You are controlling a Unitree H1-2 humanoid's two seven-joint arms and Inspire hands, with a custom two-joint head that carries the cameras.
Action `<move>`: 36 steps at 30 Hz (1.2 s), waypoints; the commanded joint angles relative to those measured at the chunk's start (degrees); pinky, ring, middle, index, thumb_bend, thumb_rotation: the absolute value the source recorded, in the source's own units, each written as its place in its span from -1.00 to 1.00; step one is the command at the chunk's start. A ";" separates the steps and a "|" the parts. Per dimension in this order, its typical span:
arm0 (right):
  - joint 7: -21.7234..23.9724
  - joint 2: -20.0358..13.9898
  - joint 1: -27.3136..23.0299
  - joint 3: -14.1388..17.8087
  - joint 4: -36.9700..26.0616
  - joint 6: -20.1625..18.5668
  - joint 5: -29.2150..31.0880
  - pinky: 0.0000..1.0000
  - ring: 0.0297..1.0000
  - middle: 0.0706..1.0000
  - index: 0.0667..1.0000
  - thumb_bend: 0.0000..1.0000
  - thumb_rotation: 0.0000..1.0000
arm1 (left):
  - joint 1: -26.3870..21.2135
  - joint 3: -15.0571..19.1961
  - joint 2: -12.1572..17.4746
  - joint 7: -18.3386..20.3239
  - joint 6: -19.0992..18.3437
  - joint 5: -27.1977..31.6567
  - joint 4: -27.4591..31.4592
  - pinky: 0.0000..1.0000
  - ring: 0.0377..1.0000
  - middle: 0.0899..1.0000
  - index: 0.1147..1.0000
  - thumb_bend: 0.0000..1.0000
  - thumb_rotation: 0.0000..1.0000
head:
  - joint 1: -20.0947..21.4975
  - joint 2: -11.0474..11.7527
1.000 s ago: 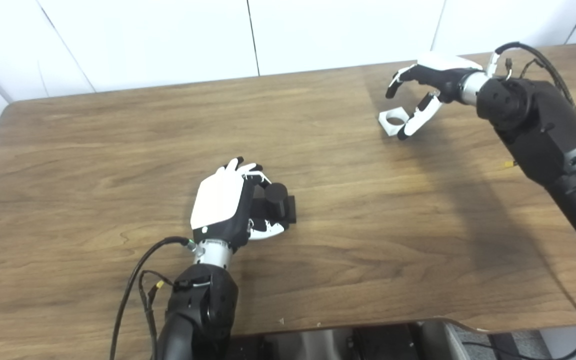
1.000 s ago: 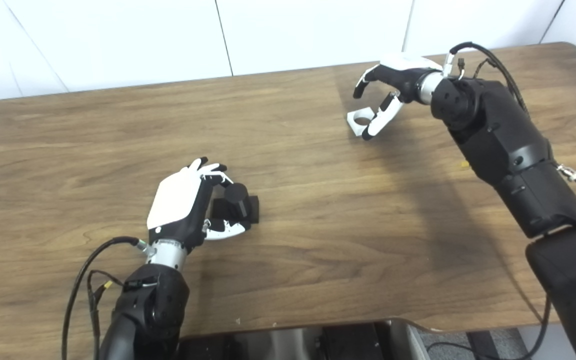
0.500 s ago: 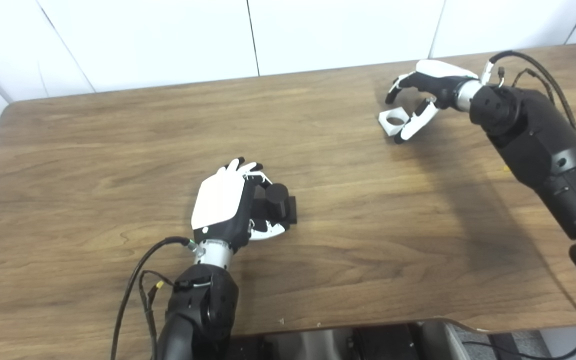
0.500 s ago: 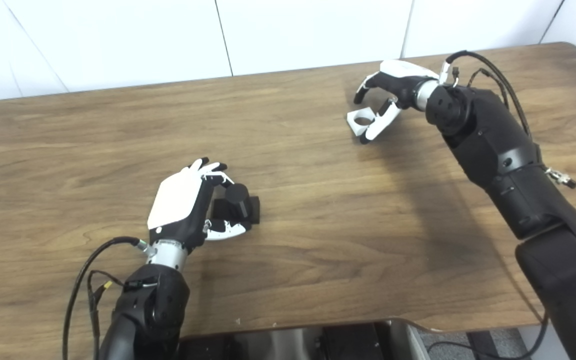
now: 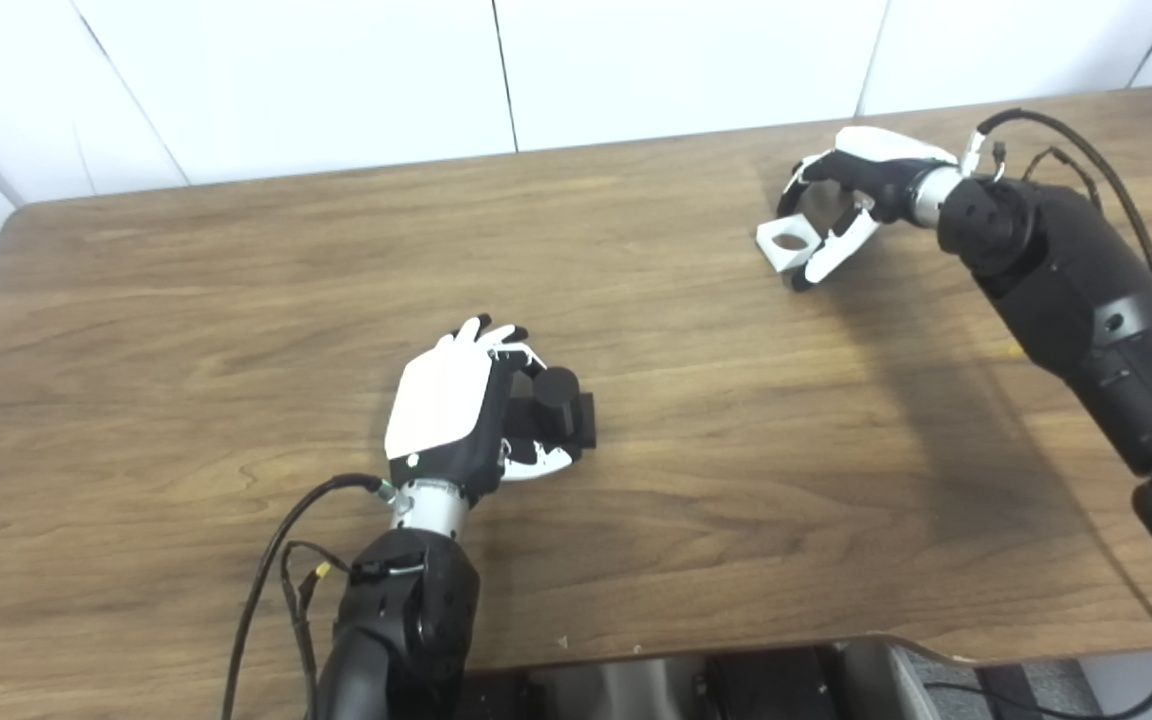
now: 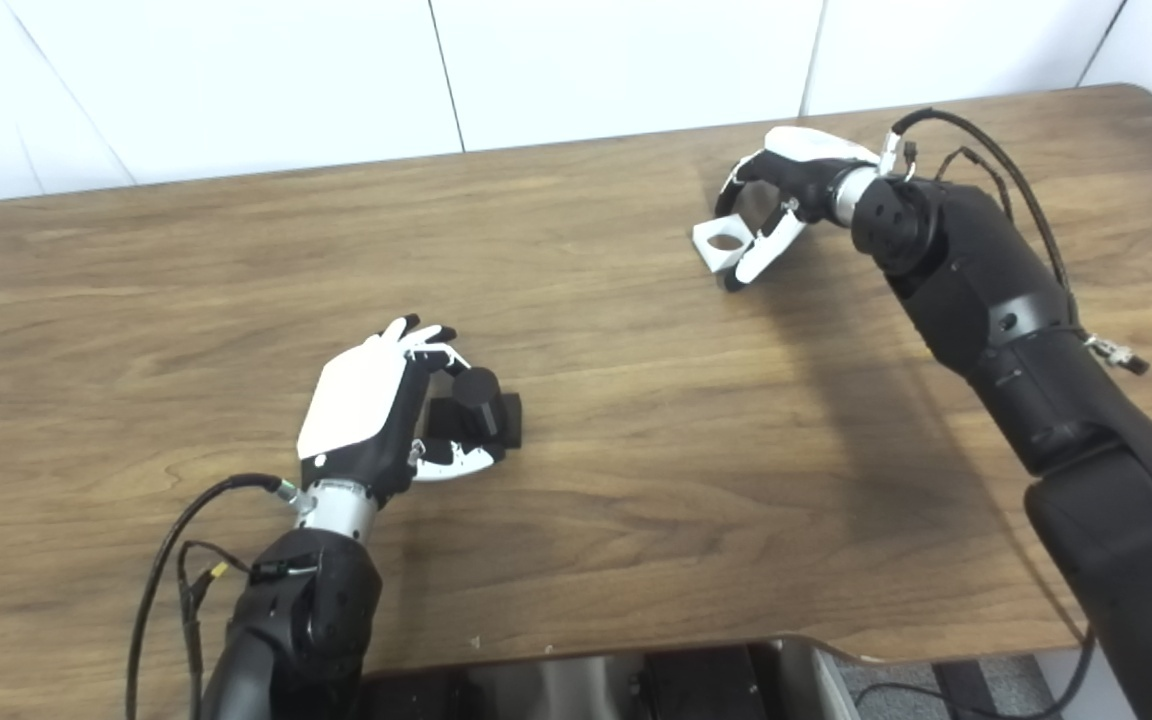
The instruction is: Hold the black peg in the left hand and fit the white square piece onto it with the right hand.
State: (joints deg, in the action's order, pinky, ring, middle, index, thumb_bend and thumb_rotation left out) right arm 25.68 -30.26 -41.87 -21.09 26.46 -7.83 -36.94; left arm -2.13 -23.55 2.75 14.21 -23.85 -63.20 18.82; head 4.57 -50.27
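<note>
A broad brown wood-grain counter [image 5: 236, 300] fills most of both views, backed by a white panelled wall [image 5: 336, 80]. The right arm, a bulky black jointed limb with loose black cables [image 5: 1076, 270], reaches from the lower right up toward the far right part of the counter. The left arm, black with a cable looping off its wrist [image 5: 396, 620], comes up from the bottom edge well left of the middle. The left hand [image 5: 456, 410], white-backed with black and white fingers, rests on the counter with its fingers curled around the black peg, a short cylinder on a square black base [image 5: 558, 405]; the peg stands upright on the counter and the thumb lies along its near side. The right hand [image 6: 786, 195] has its fingers arched over and closed on the white square piece with a round hole [image 6: 721, 243], thumb on its near edge, the piece at the counter surface and well apart from the peg
</note>
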 commanded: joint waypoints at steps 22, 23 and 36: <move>-3.88 0.41 -2.81 -0.14 2.20 5.02 0.57 0.81 0.97 0.79 0.10 0.72 -0.64 | 1.06 -1.29 0.33 2.41 -0.05 -0.63 -1.33 0.92 0.93 0.71 -0.16 0.05 -0.85 | -0.14 -0.42; -3.86 0.44 -2.75 -0.11 2.14 4.89 0.60 0.81 0.97 0.79 0.10 0.72 -0.64 | 0.99 -1.31 0.36 2.46 -0.04 -0.69 -1.36 0.92 0.93 0.72 -0.16 0.05 -0.85 | -0.18 -0.38; -4.28 0.18 -2.18 -0.09 2.05 5.46 0.66 0.78 0.97 0.80 0.12 0.73 -0.63 | 0.83 -1.19 0.38 1.79 0.42 -0.50 -1.55 0.90 0.92 0.70 -0.16 0.05 -0.85 | -0.22 -0.28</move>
State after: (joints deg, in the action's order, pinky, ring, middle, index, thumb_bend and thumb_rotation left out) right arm 22.03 -29.86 -42.15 -21.20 29.01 -3.51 -36.42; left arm -2.14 -23.75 2.72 14.14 -23.70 -63.24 18.81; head 4.31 -50.54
